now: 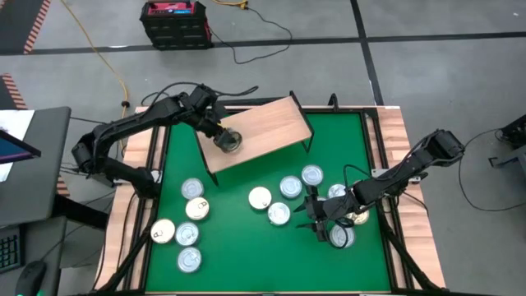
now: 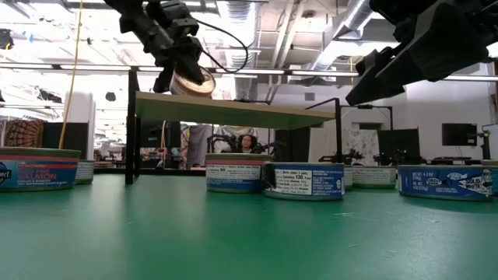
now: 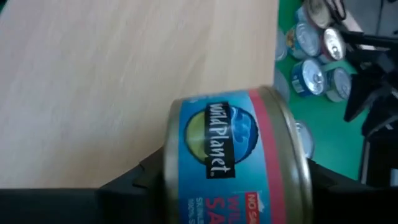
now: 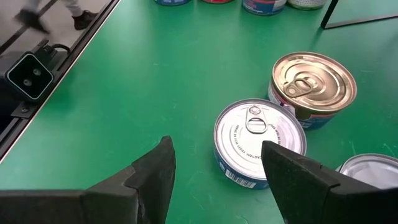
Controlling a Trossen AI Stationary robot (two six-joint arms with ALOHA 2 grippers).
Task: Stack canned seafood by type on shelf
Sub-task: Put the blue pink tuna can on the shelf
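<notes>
Green table [image 1: 246,247] carries scattered tins. Left group: five tins [image 1: 191,189] near left edge, toward front. Left gripper [image 1: 223,136] over light-wood shelf [image 1: 271,123] at back-centre, above shelf's left end; jaws pinching blue-labelled tin [image 3: 233,158], held tilted, just above board. Centre-right group: several tins [image 1: 289,187] between shelf and front edge. Right gripper [image 4: 217,165] right of centre, jaws spread, poised over silver-lidded tin [image 4: 258,138]; gold-lidded tin [image 4: 314,84] just beside it.

A black crate [image 1: 175,22] (red-topped) sits on the floor beyond the table [image 1: 394,131].
</notes>
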